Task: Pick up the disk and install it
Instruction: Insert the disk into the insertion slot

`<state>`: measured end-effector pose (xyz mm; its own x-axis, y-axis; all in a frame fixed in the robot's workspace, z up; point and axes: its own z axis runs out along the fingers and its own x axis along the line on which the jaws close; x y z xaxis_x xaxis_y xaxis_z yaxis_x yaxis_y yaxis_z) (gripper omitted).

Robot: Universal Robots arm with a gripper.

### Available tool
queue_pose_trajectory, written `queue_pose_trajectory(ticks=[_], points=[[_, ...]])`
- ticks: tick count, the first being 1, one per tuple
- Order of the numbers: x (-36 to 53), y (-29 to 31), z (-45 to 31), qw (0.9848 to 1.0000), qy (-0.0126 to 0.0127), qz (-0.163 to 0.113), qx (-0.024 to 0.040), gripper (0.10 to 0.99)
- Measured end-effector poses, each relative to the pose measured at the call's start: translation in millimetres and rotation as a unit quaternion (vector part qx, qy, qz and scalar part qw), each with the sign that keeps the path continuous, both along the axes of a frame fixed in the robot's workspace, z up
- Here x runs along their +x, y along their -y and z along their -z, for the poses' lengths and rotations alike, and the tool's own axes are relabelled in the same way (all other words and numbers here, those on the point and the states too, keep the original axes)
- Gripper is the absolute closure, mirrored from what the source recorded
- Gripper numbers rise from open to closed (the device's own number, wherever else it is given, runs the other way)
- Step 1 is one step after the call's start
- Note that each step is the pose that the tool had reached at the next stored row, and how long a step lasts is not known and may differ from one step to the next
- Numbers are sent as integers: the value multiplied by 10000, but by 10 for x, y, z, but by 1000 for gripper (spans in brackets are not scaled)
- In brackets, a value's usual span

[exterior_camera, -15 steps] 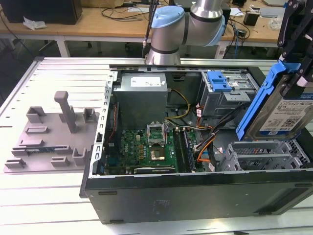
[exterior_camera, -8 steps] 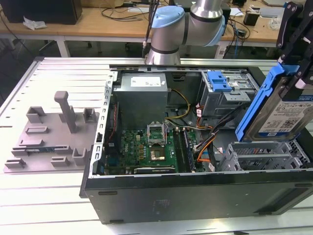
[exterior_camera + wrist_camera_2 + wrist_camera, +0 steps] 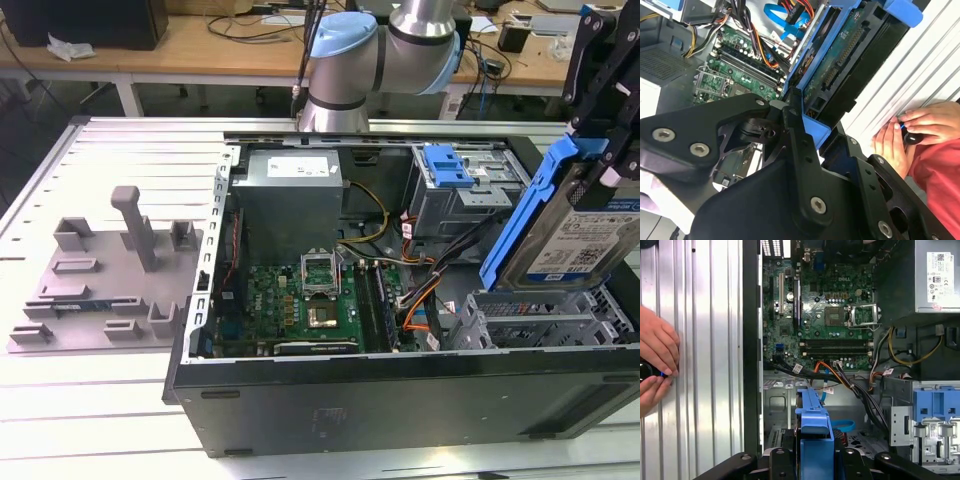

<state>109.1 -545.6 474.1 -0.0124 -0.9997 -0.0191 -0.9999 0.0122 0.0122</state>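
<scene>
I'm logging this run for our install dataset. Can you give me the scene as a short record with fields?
held item: the disk, tilted, its blue frame edge raised
grasp: robot hand shut on the disk
position: over the grey drive cage, at the exterior view's right inside the open computer case
install state: disk not yet seated
bystander: a person's hands on the ribbed table beside the case
also present: grey fixture plate, exterior view's left

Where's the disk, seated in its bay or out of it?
Out. The disk hangs tilted over the grey drive cage, clamped in the claw by its blue frame, not seated.
</scene>
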Motion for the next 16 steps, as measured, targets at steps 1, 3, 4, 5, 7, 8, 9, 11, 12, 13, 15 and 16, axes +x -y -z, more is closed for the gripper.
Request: queue_pose_trajectory(ticks=[1, 3, 4, 5, 7, 8, 9, 11, 12, 13, 15, 16], points=[[0, 0, 7, 10000, 0, 0, 0, 722], [0, 1, 24, 10000, 0, 0, 0, 722], [0, 2, 32, 10000, 0, 0, 0, 722], [0, 3, 39, 10000, 0, 0, 0, 722], [1, 6, 45, 10000, 0, 0, -1, 722], [3, 8, 49, 10000, 0, 0, -1, 722], [4, 10, 52, 10000, 0, 0, -1, 722], [8, 14, 59, 10000, 0, -1, 0, 722], [11, 16, 62, 10000, 0, -1, 0, 722], [13, 17, 65, 10000, 0, -2, 0, 722], [17, 21, 73, 10000, 0, -3, 0, 722], [18, 23, 78, 10000, 0, -3, 0, 722]])
